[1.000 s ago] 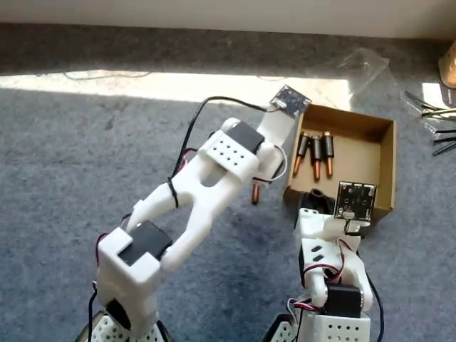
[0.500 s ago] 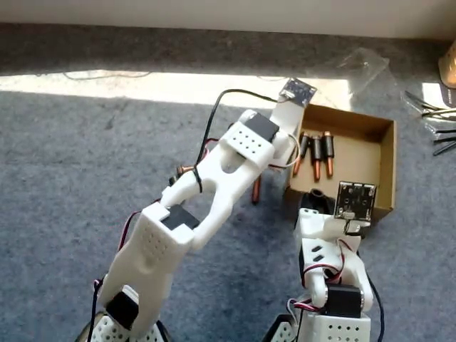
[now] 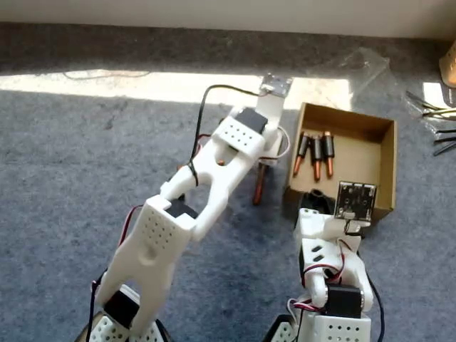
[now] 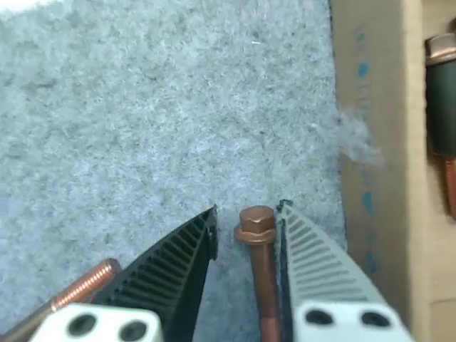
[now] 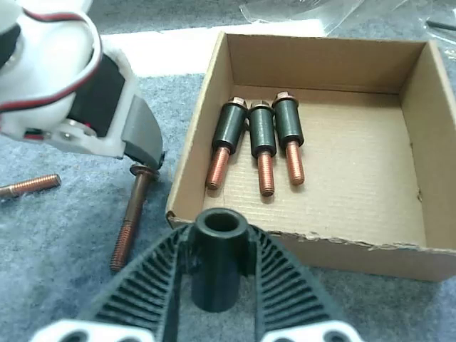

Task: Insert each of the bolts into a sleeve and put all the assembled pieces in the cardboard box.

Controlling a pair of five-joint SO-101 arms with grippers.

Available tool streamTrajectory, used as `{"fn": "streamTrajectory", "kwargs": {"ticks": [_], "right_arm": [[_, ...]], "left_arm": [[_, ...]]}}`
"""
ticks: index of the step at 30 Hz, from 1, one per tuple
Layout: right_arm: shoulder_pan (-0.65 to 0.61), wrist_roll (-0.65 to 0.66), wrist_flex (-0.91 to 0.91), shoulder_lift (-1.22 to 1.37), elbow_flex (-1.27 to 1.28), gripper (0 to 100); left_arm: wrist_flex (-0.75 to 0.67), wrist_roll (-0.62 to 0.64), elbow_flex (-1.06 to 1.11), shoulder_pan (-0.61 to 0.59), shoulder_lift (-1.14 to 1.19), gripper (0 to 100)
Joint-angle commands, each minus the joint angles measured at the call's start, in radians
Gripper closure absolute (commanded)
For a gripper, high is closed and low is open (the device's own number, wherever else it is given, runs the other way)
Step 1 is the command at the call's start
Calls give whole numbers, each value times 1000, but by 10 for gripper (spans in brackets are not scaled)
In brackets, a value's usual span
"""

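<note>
A copper bolt lies on the grey carpet just outside the cardboard box. My left gripper is open and straddles the bolt's head, one finger on each side. In the high view the same bolt pokes out from under the left arm's wrist. My right gripper is shut on a black sleeve, held upright near the box's front wall. Three assembled pieces lie side by side inside the box. A second loose bolt rests on the carpet beside the left gripper.
A crumpled clear plastic bag lies beyond the box. Black strips lie at the right edge. A sunlit band crosses the carpet at the back, and open carpet stretches to the left.
The left arm has come down and its wrist has swung away from the box's corner, leftward over the loose bolt. The right arm has kept still with the sleeve.
</note>
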Motion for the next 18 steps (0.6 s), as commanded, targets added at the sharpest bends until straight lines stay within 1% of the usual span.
{"fn": "streamTrajectory", "kwargs": {"ticks": [1,4,12,18], "right_arm": [[12,-8,-30,-13,-10,994],[12,-8,-30,-13,-10,994],[12,-8,-30,-13,-10,994],[13,-8,-30,-13,-10,994]], "left_arm": [[20,12,-35,-13,-12,832],[25,12,-31,-13,-10,832],[106,12,-35,-4,-10,832],[98,14,-35,-12,-10,832]]}}
